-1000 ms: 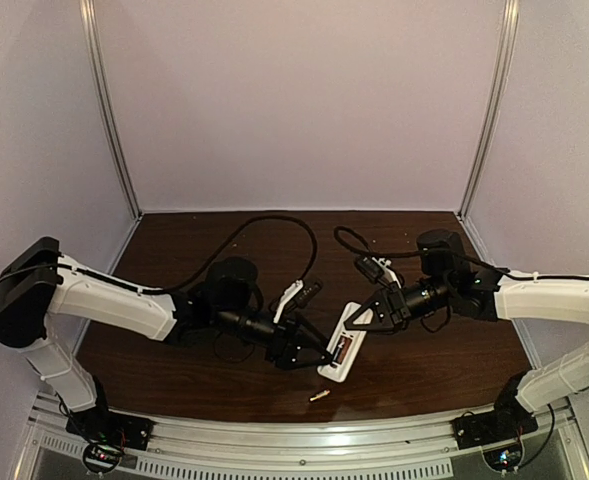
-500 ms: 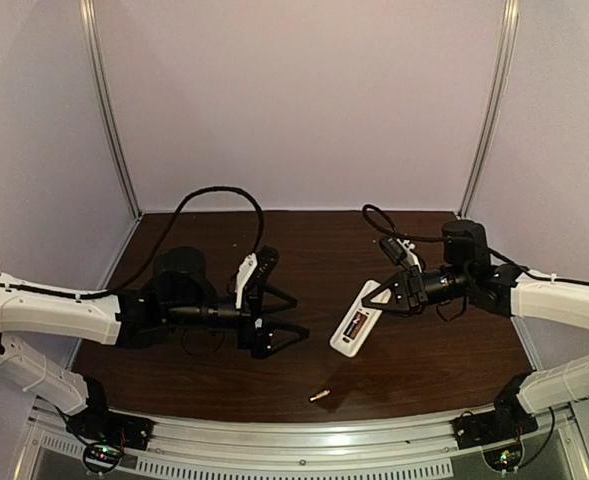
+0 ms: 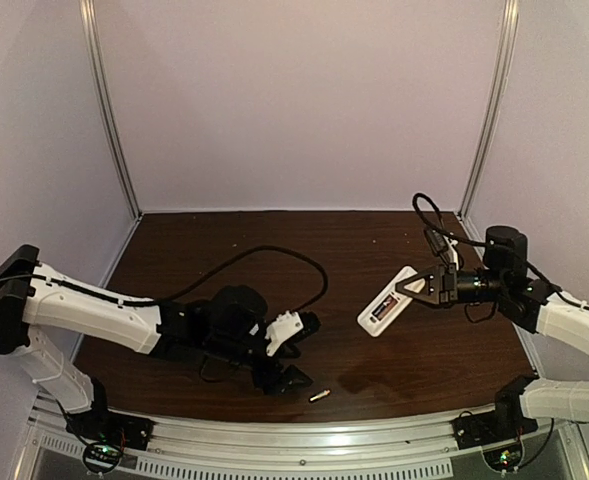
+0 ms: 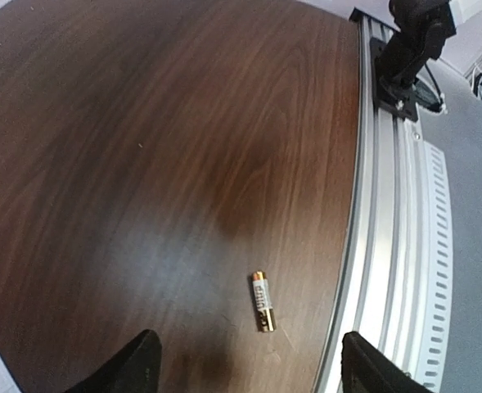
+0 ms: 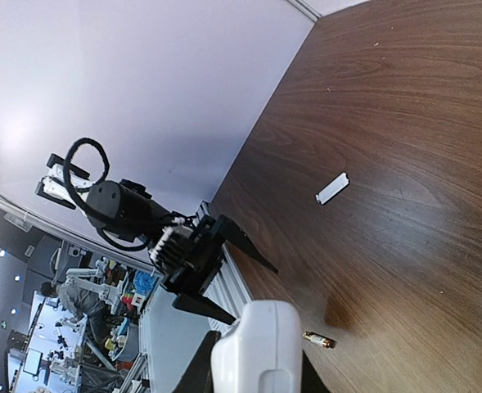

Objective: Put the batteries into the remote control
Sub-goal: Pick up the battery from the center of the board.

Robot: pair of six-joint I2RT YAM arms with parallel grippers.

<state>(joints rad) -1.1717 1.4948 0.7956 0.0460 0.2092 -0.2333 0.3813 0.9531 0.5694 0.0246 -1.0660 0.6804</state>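
My left jaws hang apart over the gold battery (image 4: pixel 262 301) near the table (image 4: pixel 142 123) edge; an off-centre pinch could roll it away. My right jaws clamp the remote control (image 3: pixel 387 308).

On the dark wooden tabletop (image 3: pixel 304 230), the left end effector (image 3: pixel 304 350) sits low near the near edge with its jaws spread apart, empty. A small gold battery (image 3: pixel 319 396) lies just to its near right. Far to the right, the right end effector (image 3: pixel 406 292) is clamped on one end of the white remote control (image 3: pixel 386 306), which is tilted with its recessed back showing.
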